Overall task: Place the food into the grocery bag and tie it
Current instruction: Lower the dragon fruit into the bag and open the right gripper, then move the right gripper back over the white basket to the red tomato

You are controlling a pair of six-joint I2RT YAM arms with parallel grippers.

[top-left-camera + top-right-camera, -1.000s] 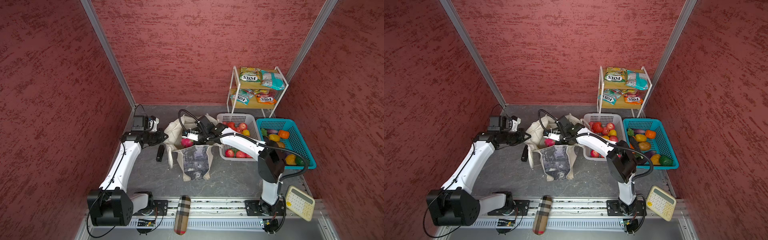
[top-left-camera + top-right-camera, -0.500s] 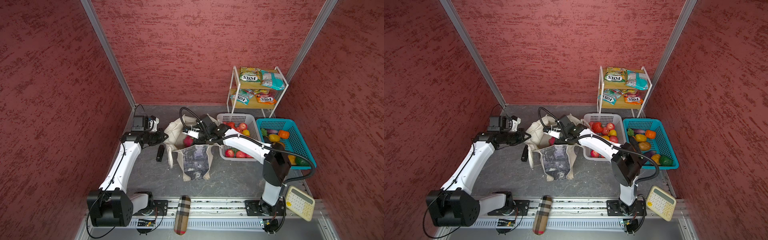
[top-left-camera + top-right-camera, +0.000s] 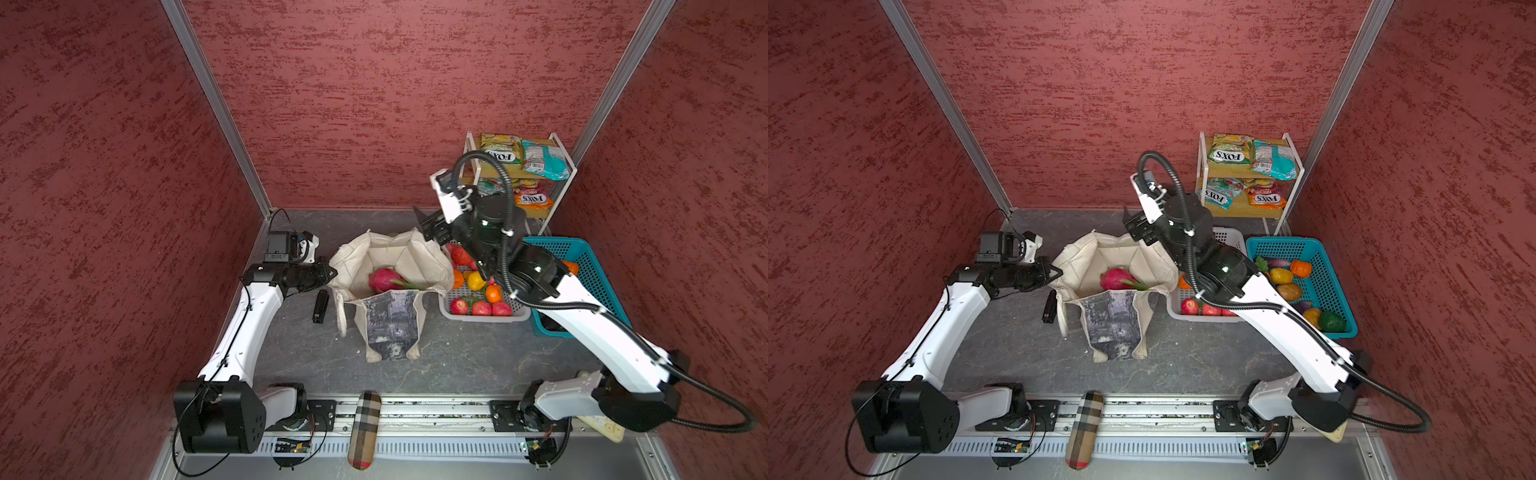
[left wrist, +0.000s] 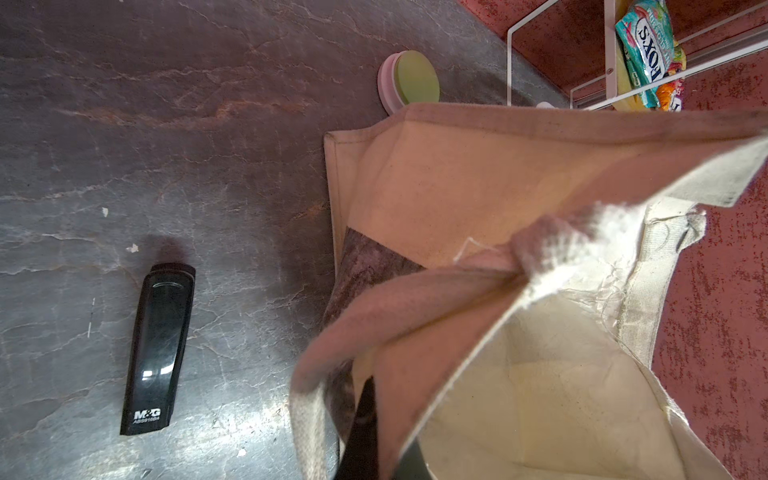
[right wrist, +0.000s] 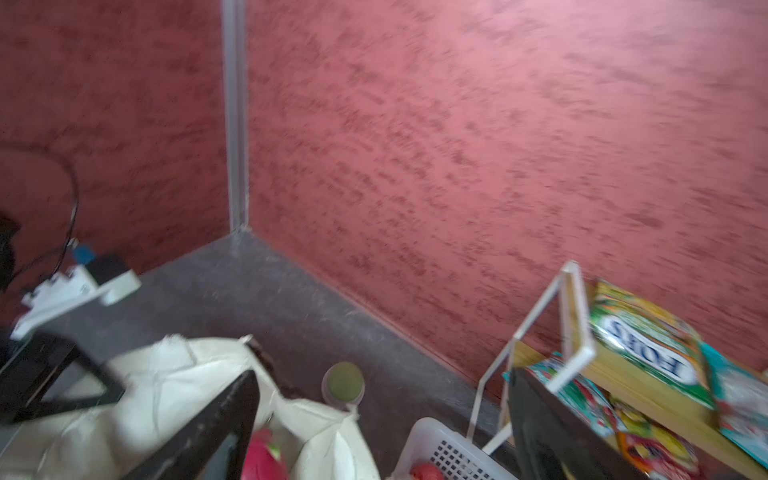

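The cream grocery bag (image 3: 390, 328) (image 3: 1113, 328) stands open mid-floor, with a pink dragon fruit (image 3: 384, 279) (image 3: 1115, 278) (image 5: 262, 457) lying inside. My left gripper (image 3: 328, 272) (image 3: 1059, 273) (image 4: 374, 440) is shut on the bag's left rim (image 4: 415, 332), holding it open. My right gripper (image 3: 428, 228) (image 3: 1131, 226) (image 5: 374, 436) hangs open and empty above the bag's back right corner. More food fills the white basket (image 3: 486, 316) (image 3: 1200, 318) and blue basket (image 3: 590, 257) (image 3: 1325, 266). FOX'S packets (image 3: 500, 149) (image 3: 1231, 149) (image 5: 648, 345) lie on the rack.
A black stapler (image 3: 321, 306) (image 3: 1049, 306) (image 4: 158, 353) lies on the floor left of the bag. A round green-lidded tub (image 4: 411, 79) (image 5: 343, 384) sits behind the bag. A plaid case (image 3: 365, 428) rests on the front rail. Red walls enclose three sides.
My right gripper has let go of the dragon fruit in the bag, opened, and risen back toward the rack. The left gripper has stayed shut on the bag's rim.
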